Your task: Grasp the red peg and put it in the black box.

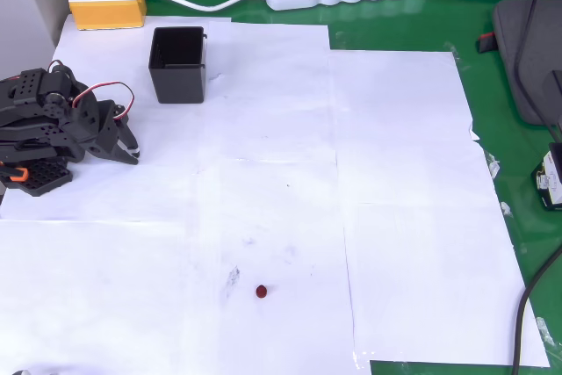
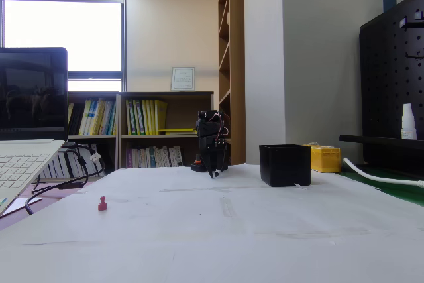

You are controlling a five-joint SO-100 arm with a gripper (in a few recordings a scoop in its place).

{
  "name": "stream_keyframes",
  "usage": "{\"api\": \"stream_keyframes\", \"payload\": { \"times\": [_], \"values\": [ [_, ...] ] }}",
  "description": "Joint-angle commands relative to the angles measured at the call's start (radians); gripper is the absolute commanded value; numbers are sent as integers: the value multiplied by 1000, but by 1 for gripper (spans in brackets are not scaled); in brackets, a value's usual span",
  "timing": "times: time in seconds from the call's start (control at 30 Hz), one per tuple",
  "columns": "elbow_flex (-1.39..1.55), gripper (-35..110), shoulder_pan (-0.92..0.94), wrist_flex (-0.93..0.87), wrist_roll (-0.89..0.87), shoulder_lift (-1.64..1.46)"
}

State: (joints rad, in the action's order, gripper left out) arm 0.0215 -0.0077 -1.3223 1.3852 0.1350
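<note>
Folded black arm, tiny dark-red rounded peg (image 1: 262,291) lying apart on white paper.

The black pincer (image 1: 132,148) looks clenched, though it shows small; the peg lies well right and below it overhead, the glossy square black plastic box (image 1: 178,65) near, above it.

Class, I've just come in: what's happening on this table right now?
Nothing is being handled yet. The black jointed robot arm sits folded at the left edge of the overhead view, its gripper resting near the white paper and holding nothing. The tiny dark-red rounded peg lies alone on the paper, far from the small square black plastic box.
</note>
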Motion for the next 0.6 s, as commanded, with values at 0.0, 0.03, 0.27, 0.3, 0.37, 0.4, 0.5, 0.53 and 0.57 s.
{"api": "stream_keyframes", "payload": {
  "times": [0.0, 0.03, 0.27, 0.3, 0.37, 0.4, 0.5, 0.53, 0.57],
  "values": [
    [-83, 0, -26, -89, 115, 110],
    [-83, 0, -26, -87, 112, 110],
    [-83, 0, -25, -86, 95, 110],
    [-83, 0, -25, -86, 95, 110],
    [-83, 0, -25, -86, 95, 110],
    [-83, 0, -25, -86, 95, 110],
    [-83, 0, -25, -86, 98, 110],
    [-83, 0, -25, -86, 100, 110],
    [-83, 0, -25, -86, 101, 110]
  ]
}}
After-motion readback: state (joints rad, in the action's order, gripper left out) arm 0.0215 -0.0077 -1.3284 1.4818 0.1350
